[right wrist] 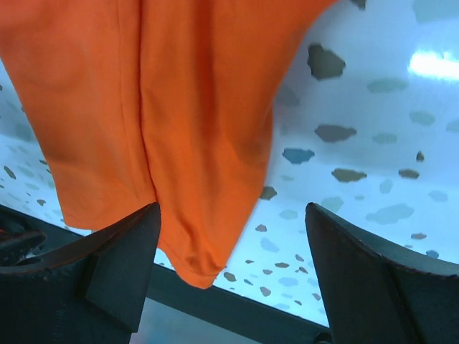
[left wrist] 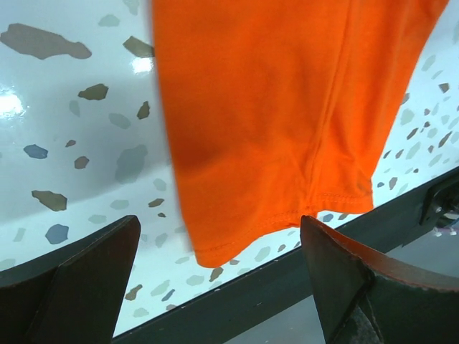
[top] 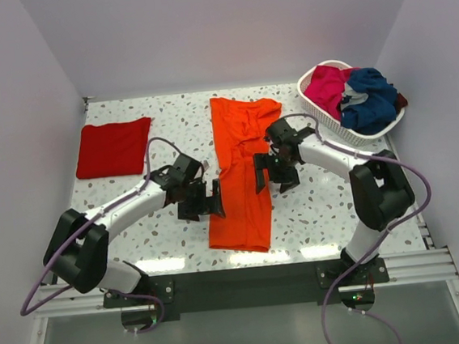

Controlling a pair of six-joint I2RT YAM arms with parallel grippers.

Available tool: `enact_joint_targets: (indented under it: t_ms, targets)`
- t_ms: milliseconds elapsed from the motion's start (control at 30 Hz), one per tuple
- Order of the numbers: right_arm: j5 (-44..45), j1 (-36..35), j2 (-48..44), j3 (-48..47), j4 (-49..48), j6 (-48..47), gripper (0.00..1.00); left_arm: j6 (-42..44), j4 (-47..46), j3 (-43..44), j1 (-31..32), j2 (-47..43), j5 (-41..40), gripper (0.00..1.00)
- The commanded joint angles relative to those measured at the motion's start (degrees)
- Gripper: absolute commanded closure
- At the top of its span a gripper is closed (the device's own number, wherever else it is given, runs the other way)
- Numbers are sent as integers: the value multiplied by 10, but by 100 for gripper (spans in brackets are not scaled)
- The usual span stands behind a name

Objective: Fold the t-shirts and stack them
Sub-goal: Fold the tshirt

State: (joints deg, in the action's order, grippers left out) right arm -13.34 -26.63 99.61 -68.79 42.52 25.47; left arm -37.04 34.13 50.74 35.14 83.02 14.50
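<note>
The orange t-shirt (top: 240, 171) lies folded into a long strip down the middle of the table. The red t-shirt (top: 114, 147) lies folded flat at the far left. My left gripper (top: 206, 200) is open and empty beside the strip's left edge. My right gripper (top: 272, 173) is open and empty beside its right edge. The left wrist view shows the orange hem corner (left wrist: 287, 129) between and beyond the open fingers (left wrist: 79, 279). The right wrist view shows the other hem corner (right wrist: 186, 143) in front of its open fingers (right wrist: 122, 265). Magenta (top: 327, 85) and navy (top: 369, 97) shirts lie in the basket.
A white basket (top: 322, 118) stands at the far right corner. The table's dark front rail (top: 248, 276) runs just below the orange hem. White walls close in the left, back and right sides.
</note>
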Motion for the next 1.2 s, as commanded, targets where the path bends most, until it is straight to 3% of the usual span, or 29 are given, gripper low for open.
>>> enact_joint_targets:
  t_ms: [0,367,567,900,1167]
  targets:
    - [13,-6,-56,39,-11,56,16,41,-20,-20,-12,-16,28,2]
    - [60,-155,-203,165,-39,245,16,-7,-29,-82,-13,-123,34,5]
    - [102,-216,-245,219,-44,323,19,-37,-40,-131,-12,-182,40,11]
    - [132,-236,-207,248,-77,348,37,-63,-41,-155,-11,-220,33,13]
    - [141,-265,-181,256,-91,354,42,-44,-18,-155,-11,-241,-4,13]
